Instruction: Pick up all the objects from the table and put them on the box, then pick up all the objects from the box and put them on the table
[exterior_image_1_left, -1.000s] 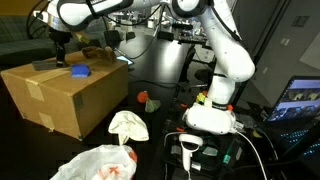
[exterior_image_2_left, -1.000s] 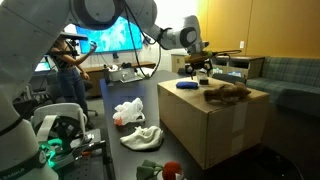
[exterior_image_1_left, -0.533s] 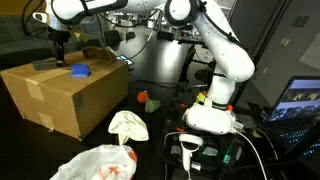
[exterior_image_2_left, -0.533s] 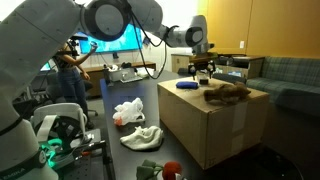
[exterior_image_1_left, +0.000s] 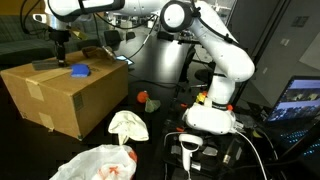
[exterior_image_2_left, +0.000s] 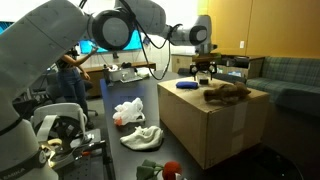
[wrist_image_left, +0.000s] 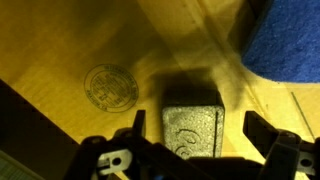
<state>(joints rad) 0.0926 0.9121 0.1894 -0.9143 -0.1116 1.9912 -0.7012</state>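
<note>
The brown cardboard box (exterior_image_1_left: 60, 95) (exterior_image_2_left: 215, 125) carries a blue square pad (exterior_image_1_left: 80, 71) (exterior_image_2_left: 187, 85), a brown lump (exterior_image_2_left: 226, 92) and a dark flat bar (exterior_image_1_left: 45, 65) (wrist_image_left: 192, 128). My gripper (exterior_image_1_left: 61, 55) (exterior_image_2_left: 205, 72) (wrist_image_left: 197, 132) hangs open just over the box top. In the wrist view the bar lies between the two fingers (wrist_image_left: 262, 128), apart from both, and the blue pad (wrist_image_left: 285, 40) fills the upper right corner. On the black table (exterior_image_1_left: 165, 115) lie a cream cloth (exterior_image_1_left: 128, 125) (exterior_image_2_left: 142, 137), a white bag with red print (exterior_image_1_left: 95, 163) (exterior_image_2_left: 127, 112) and a small orange-red item (exterior_image_1_left: 143, 98).
The arm's white base (exterior_image_1_left: 212, 115) stands on a separate black cart beside the box. A white VR controller (exterior_image_1_left: 190, 148) stands near the front edge among cables. A grey-green couch (exterior_image_2_left: 285, 80) is behind the box and a person (exterior_image_2_left: 70, 70) stands further back.
The arm has barely moved and the gripper stays open over the bar on the box. Nothing on the box or table has moved.
</note>
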